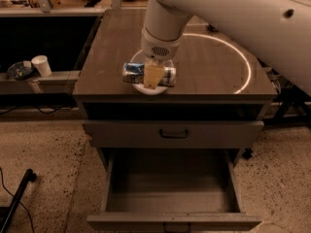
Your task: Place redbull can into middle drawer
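Note:
My gripper (pixel 153 74) is shut on the redbull can (pixel 133 72), a slim blue-and-silver can held sideways. A tan finger (pixel 153 75) crosses the can's middle. The can hangs just over a white bowl (pixel 149 90) on the cabinet top, near its front edge. The middle drawer (pixel 170 221) is pulled open below, low in the view, and its plain grey inside is bare. My white arm comes in from the upper right and hides part of the cabinet top.
A closed grey drawer with a black curved handle (pixel 174 133) sits between the cabinet top and the open drawer. A white paper cup (pixel 41 65) and a dark dish (pixel 19 71) stand on a low shelf at left. A black bar (pixel 17 198) lies on the floor at lower left.

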Available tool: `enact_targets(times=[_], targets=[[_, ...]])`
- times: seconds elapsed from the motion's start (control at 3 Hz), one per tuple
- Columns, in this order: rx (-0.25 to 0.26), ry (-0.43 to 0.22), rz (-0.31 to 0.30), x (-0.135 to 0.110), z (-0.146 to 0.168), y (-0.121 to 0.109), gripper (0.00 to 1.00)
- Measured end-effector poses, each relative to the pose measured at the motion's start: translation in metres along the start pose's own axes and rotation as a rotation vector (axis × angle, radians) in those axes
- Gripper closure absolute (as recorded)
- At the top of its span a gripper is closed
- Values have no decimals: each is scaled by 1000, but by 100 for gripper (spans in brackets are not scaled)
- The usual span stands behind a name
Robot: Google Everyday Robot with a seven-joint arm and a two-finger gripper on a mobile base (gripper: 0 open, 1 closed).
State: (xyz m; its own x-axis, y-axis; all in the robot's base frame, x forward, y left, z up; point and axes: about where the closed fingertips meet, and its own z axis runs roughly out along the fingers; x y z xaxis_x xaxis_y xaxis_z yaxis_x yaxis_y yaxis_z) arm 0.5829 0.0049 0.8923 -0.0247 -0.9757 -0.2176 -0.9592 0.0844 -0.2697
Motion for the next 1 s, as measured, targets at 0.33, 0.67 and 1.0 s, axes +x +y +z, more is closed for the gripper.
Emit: enact_targets(times=[0.33,0.67,1.0], targets=[[-18,-28,41,14,2,21,100],[-39,-33,49,20,9,37,100],[-39,-29,21,24,13,53,100]])
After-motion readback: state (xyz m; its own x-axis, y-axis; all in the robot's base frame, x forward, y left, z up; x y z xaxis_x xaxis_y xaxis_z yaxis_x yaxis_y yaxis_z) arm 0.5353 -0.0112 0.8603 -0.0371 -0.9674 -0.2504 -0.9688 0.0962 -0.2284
